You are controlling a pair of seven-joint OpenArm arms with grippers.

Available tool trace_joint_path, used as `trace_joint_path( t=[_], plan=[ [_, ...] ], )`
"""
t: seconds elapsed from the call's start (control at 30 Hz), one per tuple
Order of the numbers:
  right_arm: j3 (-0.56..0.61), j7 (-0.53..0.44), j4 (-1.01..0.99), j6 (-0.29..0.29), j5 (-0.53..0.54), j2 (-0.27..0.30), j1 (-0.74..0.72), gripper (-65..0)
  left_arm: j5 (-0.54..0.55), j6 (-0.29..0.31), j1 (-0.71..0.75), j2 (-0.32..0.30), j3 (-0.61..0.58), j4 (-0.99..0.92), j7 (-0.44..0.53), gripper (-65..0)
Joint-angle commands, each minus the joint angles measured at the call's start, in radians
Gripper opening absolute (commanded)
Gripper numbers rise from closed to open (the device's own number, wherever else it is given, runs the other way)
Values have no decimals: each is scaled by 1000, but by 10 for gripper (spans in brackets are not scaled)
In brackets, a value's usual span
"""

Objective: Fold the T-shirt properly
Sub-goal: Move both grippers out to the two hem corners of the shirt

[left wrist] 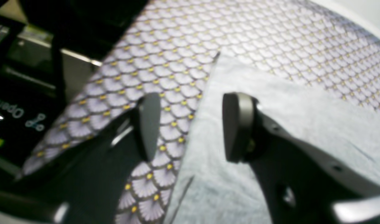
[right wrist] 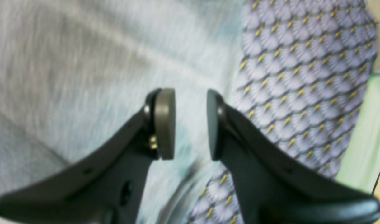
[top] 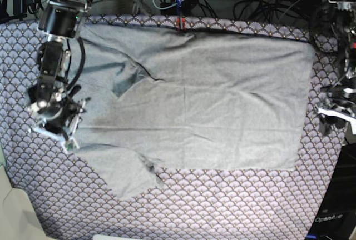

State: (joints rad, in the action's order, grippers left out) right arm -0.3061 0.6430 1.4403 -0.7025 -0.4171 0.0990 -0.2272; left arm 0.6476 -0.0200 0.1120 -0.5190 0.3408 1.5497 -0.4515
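The T-shirt [top: 200,106] lies spread nearly flat on the scallop-patterned cloth [top: 222,206] that covers the table. In the base view its straight hem runs down that view's right side, and its collar end and two short sleeves point toward that view's left. One sleeve lies toward the top left, the other juts out at the lower left. A darker fold shows near the collar.

Only the base view shows the whole garment and both arms at once. There the right gripper [top: 54,122] hangs over the shirt's left edge, between the two sleeves. The left gripper [top: 332,115] sits just off the hem, over the patterned cloth.

The right wrist view gives what the base view cannot: the right gripper's two flat pads [right wrist: 165,123] stand apart with a clear gap between them. Nothing is pinched there. Grey fabric [right wrist: 84,77] fills the area under and to the left of them, and the cloth's pattern shows on the right. This view is blurred, so whether the pads touch the fabric cannot be told.

The left wrist view shows the left gripper [left wrist: 190,126] with its jaws spread wide and empty, straddling the shirt's edge [left wrist: 196,124]. One pad is over the patterned cloth, the other over the grey fabric. A corner of the shirt [left wrist: 217,56] lies flat ahead of them.
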Motion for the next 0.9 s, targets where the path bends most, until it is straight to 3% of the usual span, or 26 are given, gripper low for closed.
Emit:
trace_joint_path(
  t=[0.0,0.03,0.17,0.3,0.5,0.73,0.87],
  plan=[
    [-18,-22,15,4,-6,12,-41,-488,-22,-1,-33,-11,11,13,7,-333],
    [-28,-35,15,4,-6,12,-54,-488,-45,7,-51,3,11,15,-14,-333],
    [-40,-59,14,4,-12,14,-73,-488,-139,134,-116,46,11,-7,-51,-333],
    [-67,-61,14,4,-12,9,-79,-488,-274,229,-200,98,13,-101,-53,-333],
    [-67,-62,-43,4,-12,15,-128,-484,-427,377,-334,129,19,-246,-48,-333],
    [-60,-85,-252,4,-9,35,-235,-482,-472,383,-358,135,20,-266,-53,-333],
    [-66,-200,-431,4,-9,66,-312,-482,-473,306,-390,132,20,-289,-54,-333]
  ],
)
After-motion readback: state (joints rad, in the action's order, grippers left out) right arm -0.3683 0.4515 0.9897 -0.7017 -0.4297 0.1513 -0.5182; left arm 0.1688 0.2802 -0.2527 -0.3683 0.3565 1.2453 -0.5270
